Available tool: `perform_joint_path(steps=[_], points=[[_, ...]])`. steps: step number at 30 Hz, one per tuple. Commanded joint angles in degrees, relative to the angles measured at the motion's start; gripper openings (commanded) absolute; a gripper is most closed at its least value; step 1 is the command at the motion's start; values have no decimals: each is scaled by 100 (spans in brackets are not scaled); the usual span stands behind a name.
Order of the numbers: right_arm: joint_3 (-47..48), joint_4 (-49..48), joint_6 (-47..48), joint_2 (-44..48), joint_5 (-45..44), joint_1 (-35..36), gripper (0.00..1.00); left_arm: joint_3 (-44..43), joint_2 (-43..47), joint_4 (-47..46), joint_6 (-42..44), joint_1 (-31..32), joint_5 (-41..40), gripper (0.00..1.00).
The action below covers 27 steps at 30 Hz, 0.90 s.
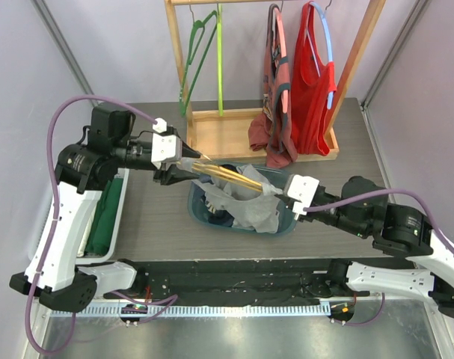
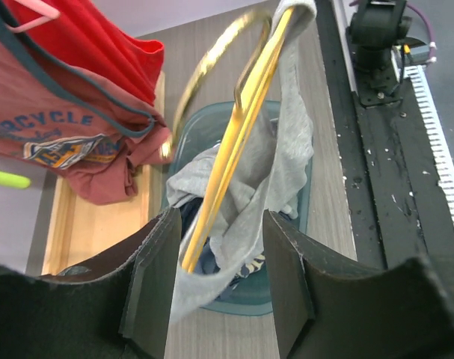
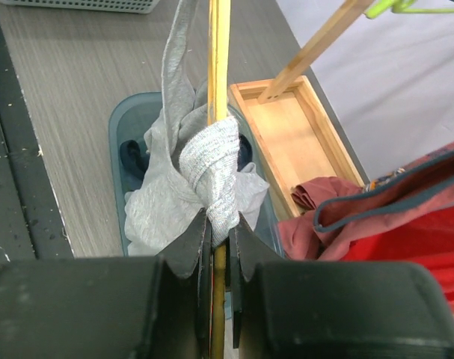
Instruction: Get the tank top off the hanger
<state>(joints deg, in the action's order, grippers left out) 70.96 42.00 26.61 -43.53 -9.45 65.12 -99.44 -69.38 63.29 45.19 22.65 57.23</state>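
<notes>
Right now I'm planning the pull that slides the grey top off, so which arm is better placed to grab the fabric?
Left, probably. The left gripper is open, straddling the gold hanger right beside the grey tank top. The right gripper is shut on the hanger, so it should hold it.

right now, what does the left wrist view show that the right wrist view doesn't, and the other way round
Only the left wrist view: the left pincer open, its fingers either side of the gold hanger, the hanger's curved loop, and lettering on the rust shirt. Only the right wrist view: the right pincer shut on the hanger where the grey tank top bunches, plus a white basket at the top edge. Both: hanger, tank top, teal bin, wooden base, red garment.
</notes>
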Motion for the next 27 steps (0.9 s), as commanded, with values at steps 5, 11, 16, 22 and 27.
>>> perform_joint_path(steps=[5,11,16,22,27], points=[[586,-412,116,-226,356,0,1,3,-110,228,579,143,131,49],[656,-447,143,-226,374,0,1,232,-67,141,588,143,104,47],[630,-552,29,-86,470,0,1,329,-66,9,491,134,51,44],[445,-807,-7,72,409,0,1,267,-198,-133,306,134,183,22],[174,-1106,-15,143,269,-8,1,30,-321,-115,227,160,332,0]])
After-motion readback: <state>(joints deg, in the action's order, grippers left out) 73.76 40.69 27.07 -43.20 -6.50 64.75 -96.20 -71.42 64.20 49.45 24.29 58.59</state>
